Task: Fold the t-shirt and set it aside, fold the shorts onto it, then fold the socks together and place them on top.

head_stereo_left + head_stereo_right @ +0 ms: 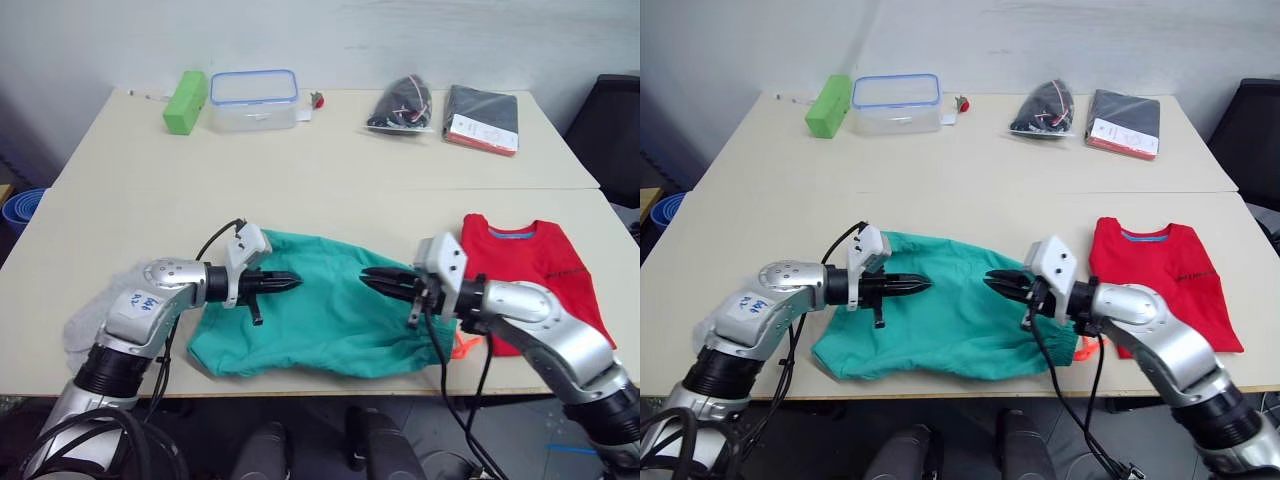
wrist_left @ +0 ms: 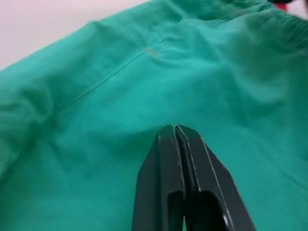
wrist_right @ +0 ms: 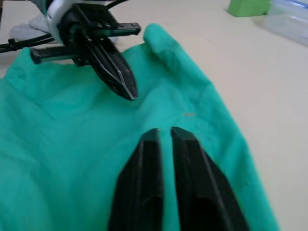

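While the red cloth t-shirt point(image 1: 535, 272) lies set aside at the right, the teal cloth shorts point(image 1: 330, 320) are spread mid-worktop point(image 1: 320, 160) between both tools, left point(image 1: 292, 282) pressed together, right point(image 1: 368, 276) nearly closed, empty. Folding is judged the step in hand; an edge must next be gripped.

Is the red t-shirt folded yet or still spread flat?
Folded: the t-shirt lies as a compact rectangle at the table's right, collar up, no sleeves spread out, beside the shorts.
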Tool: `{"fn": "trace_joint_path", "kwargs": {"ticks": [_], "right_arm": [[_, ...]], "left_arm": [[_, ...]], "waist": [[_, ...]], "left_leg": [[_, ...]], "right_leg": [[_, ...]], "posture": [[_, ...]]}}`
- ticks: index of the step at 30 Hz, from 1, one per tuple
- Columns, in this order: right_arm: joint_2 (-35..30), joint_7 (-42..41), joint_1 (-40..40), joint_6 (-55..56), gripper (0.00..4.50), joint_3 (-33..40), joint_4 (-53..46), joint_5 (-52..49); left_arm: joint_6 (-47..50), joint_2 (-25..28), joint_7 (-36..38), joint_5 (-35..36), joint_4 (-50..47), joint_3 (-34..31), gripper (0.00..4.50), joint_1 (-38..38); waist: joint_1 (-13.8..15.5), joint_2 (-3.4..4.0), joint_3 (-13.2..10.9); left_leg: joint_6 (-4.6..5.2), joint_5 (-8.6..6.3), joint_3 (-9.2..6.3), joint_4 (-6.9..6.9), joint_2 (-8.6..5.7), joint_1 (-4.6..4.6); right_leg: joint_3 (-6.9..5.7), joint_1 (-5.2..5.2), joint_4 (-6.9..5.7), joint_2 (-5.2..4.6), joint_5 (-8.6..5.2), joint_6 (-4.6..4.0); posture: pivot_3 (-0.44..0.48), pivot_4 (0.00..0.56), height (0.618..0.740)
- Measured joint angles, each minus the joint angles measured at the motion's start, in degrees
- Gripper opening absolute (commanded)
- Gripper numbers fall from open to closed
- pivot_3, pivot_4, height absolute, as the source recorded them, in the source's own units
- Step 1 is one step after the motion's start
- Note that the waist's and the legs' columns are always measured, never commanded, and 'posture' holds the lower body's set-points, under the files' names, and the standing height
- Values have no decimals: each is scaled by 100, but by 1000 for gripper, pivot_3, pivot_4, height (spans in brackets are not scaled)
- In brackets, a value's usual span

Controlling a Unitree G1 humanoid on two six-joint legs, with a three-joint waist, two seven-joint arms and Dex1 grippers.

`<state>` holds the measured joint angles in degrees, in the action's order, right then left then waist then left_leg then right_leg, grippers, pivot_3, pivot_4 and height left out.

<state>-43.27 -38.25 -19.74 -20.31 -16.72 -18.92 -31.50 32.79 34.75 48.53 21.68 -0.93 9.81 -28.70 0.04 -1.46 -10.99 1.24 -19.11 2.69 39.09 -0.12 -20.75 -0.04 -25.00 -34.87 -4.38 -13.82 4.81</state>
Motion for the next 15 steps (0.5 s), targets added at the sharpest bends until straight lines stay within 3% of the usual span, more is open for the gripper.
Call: {"fn": "trace_joint_path", "kwargs": {"ticks": [6, 11, 15], "right_arm": [[409, -93, -121, 209, 24, -593, 1087, 1504], [590, 141, -73, 325, 24, -215, 1349, 1886], [322, 26, 346, 138, 24, 370, 1200, 1833]], "left_arm": [[-242, -470, -487, -439, 704, -35, 0, -101], [-675, -669, -687, -632, 1338, -199, 0, -220], [-1178, -609, -643, -711, 1827, -314, 0, -296]], "waist": [[-11, -2, 1], [-8, -5, 5], [-1, -5, 19]], "left_leg": [[19, 8, 0, 8, -17, -34], [12, 13, 2, 8, -17, -33], [12, 13, -6, 8, -16, -28]], "right_leg": [[-3, -26, 0, -14, 15, 26], [-38, -31, -11, -15, 16, 27], [-50, -22, -9, -20, 16, 26]], "posture": [[0, 150, 740], [0, 150, 740], [0, 150, 740]]}}
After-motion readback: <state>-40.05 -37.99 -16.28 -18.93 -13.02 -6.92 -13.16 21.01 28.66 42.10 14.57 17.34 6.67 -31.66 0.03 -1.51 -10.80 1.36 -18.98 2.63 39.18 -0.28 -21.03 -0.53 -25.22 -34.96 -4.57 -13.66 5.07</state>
